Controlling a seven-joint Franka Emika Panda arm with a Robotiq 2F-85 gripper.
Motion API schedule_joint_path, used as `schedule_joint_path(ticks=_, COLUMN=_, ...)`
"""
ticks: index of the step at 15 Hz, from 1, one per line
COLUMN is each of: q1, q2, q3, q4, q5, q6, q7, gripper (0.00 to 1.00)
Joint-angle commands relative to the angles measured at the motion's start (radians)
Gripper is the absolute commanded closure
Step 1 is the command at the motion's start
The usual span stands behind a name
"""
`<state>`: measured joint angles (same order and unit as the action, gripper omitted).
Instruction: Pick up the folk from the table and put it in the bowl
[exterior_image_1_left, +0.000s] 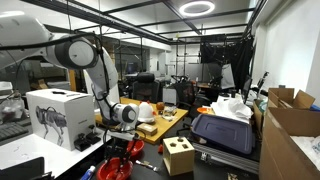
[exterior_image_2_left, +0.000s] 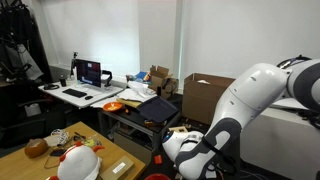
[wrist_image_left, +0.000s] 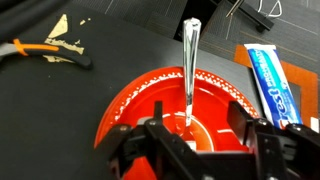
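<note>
In the wrist view a red bowl (wrist_image_left: 175, 115) sits on a black table top directly under my gripper (wrist_image_left: 197, 118). A silver fork (wrist_image_left: 190, 60) lies in the bowl. Its lower end rests on the bowl's bottom between my fingers, and its handle leans over the far rim. The two black fingers stand wide apart on either side of the fork and do not touch it, so the gripper is open. In an exterior view the gripper (exterior_image_1_left: 127, 143) hangs low over the red bowl (exterior_image_1_left: 117, 169). The arm blocks the bowl in the other exterior view.
A blue and white tube (wrist_image_left: 272, 80) lies right of the bowl. An orange-handled tool (wrist_image_left: 40, 52) and a torn scrap (wrist_image_left: 62, 30) lie to the far left. A wooden box (exterior_image_1_left: 179, 155), a white carton (exterior_image_1_left: 55, 115) and a white helmet (exterior_image_1_left: 145, 112) stand nearby.
</note>
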<state>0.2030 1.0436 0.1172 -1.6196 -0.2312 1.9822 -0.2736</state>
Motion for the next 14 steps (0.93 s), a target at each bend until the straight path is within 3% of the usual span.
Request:
schedule_joint_path(ticks=1, q1=-0.048, q2=-0.045, q3=-0.006, q4=-0.024, q5=0.037, q6=0.052, q7=0.057, gripper=0.01)
schedule_joint_path(ticks=9, q1=-0.211, q2=-0.214, q3=-0.012, q4=-0.139, q5=0.206, q6=0.269, q7=0.112, gripper=0.00)
schedule_joint_path(ticks=14, q1=-0.252, q2=-0.301, q3=-0.036, q4=-0.269, q5=0.293, q6=0.493, q7=0.185, gripper=0.00)
